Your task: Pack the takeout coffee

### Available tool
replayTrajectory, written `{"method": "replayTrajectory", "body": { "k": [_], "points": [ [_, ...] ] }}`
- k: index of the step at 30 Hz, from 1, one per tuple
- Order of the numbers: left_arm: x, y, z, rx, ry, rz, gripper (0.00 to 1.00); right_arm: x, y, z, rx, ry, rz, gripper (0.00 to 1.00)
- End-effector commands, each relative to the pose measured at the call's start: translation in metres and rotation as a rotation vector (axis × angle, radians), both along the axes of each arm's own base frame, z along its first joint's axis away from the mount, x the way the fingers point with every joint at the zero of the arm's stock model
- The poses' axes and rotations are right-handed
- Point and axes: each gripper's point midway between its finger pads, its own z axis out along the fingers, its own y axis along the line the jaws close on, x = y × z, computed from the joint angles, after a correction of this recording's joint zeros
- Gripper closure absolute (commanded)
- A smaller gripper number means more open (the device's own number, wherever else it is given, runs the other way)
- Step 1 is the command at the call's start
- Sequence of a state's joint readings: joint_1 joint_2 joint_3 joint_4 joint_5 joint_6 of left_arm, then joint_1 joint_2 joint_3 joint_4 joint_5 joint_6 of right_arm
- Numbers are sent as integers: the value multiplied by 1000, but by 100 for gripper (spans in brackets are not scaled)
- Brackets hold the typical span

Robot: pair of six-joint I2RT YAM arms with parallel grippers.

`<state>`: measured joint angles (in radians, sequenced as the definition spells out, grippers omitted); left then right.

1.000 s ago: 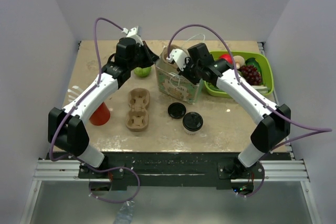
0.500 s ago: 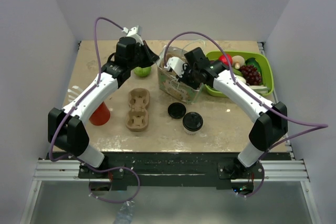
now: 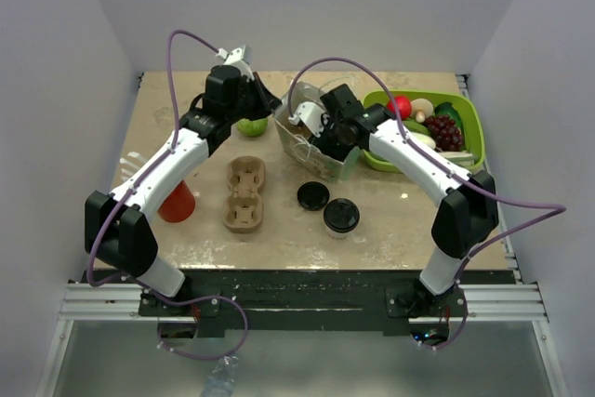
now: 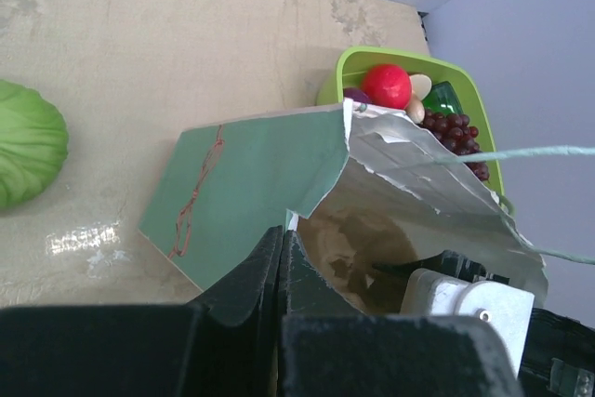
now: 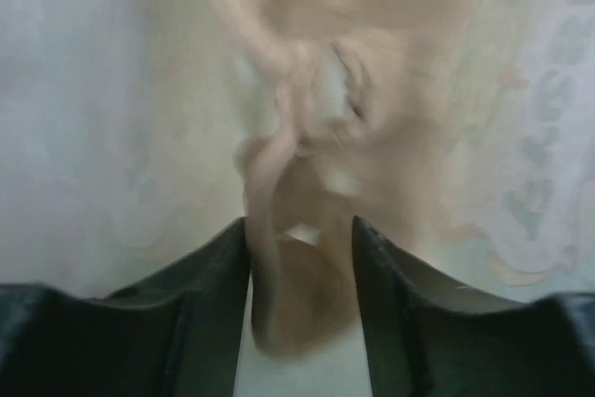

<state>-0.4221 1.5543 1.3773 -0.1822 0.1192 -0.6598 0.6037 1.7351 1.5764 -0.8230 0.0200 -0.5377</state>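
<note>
While the left jaws pinch the bag (image 4: 251, 174) rim, the right jaws are spread inside it, takeout coffee (image 3: 341, 216) outside

A patterned paper bag (image 3: 321, 153) is seen at the middle of the beige table (image 3: 409, 220). The left gripper (image 3: 275, 107) is placed at its left rim and the right gripper (image 3: 314, 133) at its open mouth. A small white paper cup with a black lid (image 3: 341, 216) is stood nearer the arm bases, just beside a loose flat black lid (image 3: 313, 195). A brown cardboard cup carrier (image 3: 244, 194) and a red cup (image 3: 177, 202) are set to the left, and a green tray of fruit (image 3: 478, 137) to the right.
</note>
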Motion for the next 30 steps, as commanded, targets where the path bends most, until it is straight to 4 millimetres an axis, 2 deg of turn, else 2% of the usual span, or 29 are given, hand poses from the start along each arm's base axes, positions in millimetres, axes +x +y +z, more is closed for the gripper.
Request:
{"method": "replayTrajectory", "body": {
  "k": [1, 5, 10, 15, 17, 24, 26, 28, 30],
  "points": [
    [-2, 0, 34, -11, -90, -17, 100, 11, 3, 50, 90, -127, -43, 47],
    [-3, 0, 35, -12, -93, -22, 100, 10, 11, 75, 164, -163, -39, 38],
    [-4, -2, 35, -18, -91, -31, 100, 8, 19, 122, 307, -255, -51, 33],
    [-5, -5, 32, -23, -80, -44, 100, 5, 21, 151, 409, -313, -79, 29],
    [-5, -4, 33, -24, -81, -44, 100, 3, 21, 162, 451, -319, -112, 30],
    [-5, -1, 33, -15, -79, -23, 100, -1, 20, 180, 552, -312, -209, 29],
    [-4, 1, 34, -12, -81, -12, 100, -1, 17, 182, 587, -315, -260, 23],
    [-4, 2, 33, -10, -78, -6, 100, -1, 10, 197, 638, -354, -323, 19],
    [-2, 2, 32, -10, -74, -2, 100, -2, 6, 206, 681, -385, -351, 9]
  ]
}}
